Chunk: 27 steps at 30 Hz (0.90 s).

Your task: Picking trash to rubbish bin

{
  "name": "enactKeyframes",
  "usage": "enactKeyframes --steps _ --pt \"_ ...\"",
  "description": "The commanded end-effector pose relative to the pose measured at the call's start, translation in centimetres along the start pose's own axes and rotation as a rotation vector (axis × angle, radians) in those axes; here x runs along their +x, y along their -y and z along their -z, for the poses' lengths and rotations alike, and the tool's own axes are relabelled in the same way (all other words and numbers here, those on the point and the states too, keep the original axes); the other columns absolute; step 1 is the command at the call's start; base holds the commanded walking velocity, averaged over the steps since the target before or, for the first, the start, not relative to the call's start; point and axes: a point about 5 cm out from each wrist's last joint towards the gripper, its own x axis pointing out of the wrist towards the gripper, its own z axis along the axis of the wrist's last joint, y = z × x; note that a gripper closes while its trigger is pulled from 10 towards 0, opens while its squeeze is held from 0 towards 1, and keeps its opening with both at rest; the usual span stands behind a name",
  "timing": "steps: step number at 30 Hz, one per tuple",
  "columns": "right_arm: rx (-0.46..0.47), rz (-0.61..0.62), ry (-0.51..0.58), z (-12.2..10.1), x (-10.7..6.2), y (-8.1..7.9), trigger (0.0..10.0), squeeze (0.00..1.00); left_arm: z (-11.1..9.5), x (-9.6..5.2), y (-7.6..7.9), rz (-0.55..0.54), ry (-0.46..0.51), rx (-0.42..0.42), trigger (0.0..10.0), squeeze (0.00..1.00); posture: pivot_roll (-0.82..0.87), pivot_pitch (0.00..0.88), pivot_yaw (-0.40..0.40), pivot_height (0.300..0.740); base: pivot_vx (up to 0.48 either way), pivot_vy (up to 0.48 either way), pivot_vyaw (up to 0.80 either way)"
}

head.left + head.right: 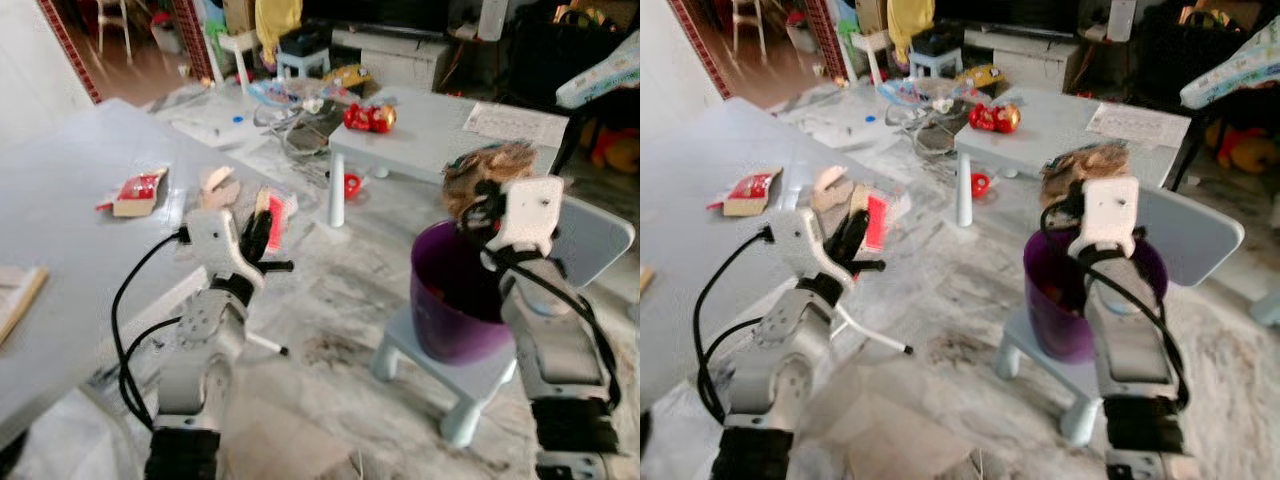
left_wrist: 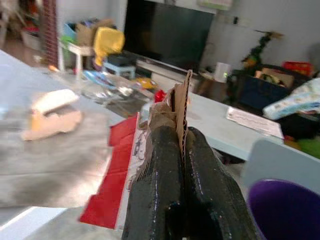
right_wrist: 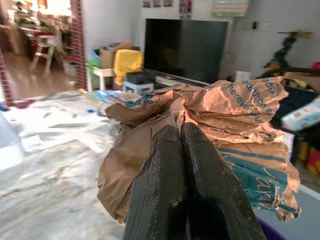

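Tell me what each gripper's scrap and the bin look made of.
Right gripper: crumpled paper bag, matte brown kraft, creased, printed. Left gripper: cardboard scrap, apparently corrugated at its edge. Purple bin: probably smooth, slightly glossy plastic.

The crumpled brown paper bag (image 3: 220, 125) carries dark printed lettering, partly readable as "herever" and "alitica".

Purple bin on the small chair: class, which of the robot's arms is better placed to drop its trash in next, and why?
Right. The right gripper holds crumpled brown paper just above the purple bin; the left gripper, pinching a cardboard scrap, is off beside the grey table.
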Motion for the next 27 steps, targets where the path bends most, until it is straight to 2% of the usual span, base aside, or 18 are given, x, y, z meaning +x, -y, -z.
enactKeyframes --steps 1,2,6,13,18,20,27 --pt "-0.008 0.010 0.013 -0.39 0.02 0.44 10.0 0.00 -0.16 0.13 0.48 0.018 0.006 -0.005 0.0 0.00 -0.05 0.055 0.075 0.740 0.000 0.000 0.00" --pt "-0.009 0.012 0.012 -0.37 0.03 0.50 10.0 0.00 -0.19 0.15 0.48 0.015 0.009 -0.008 1.2 0.00 -0.05 0.055 0.075 0.740 0.000 0.000 0.00" --pt "-0.012 0.013 0.008 -0.34 0.03 0.53 10.0 0.00 -0.23 0.17 0.48 0.015 0.012 -0.009 1.3 0.00 -0.05 0.057 0.076 0.740 0.000 0.000 0.00" --pt "-0.014 0.015 0.003 -0.26 0.07 0.60 10.0 0.00 -0.26 0.25 0.54 0.019 0.018 -0.013 1.6 0.00 -0.05 0.056 0.076 0.740 0.000 0.000 -0.80" --pt "-0.014 0.016 0.003 -0.27 0.10 0.61 10.0 0.00 -0.26 0.29 0.54 0.018 0.016 -0.013 1.3 0.00 -0.05 0.055 0.076 0.740 0.000 0.000 -0.80" --pt "-0.014 0.015 0.004 -0.28 0.11 0.57 10.0 0.00 -0.18 0.29 0.45 0.018 0.009 -0.005 0.0 0.00 -0.05 0.055 0.076 0.740 0.000 0.000 -0.80" --pt "-0.014 0.016 0.004 -0.31 0.11 0.57 10.0 0.00 -0.20 0.30 0.42 0.023 0.014 0.011 0.0 0.00 -0.05 0.055 0.077 0.740 0.000 0.000 -0.80"
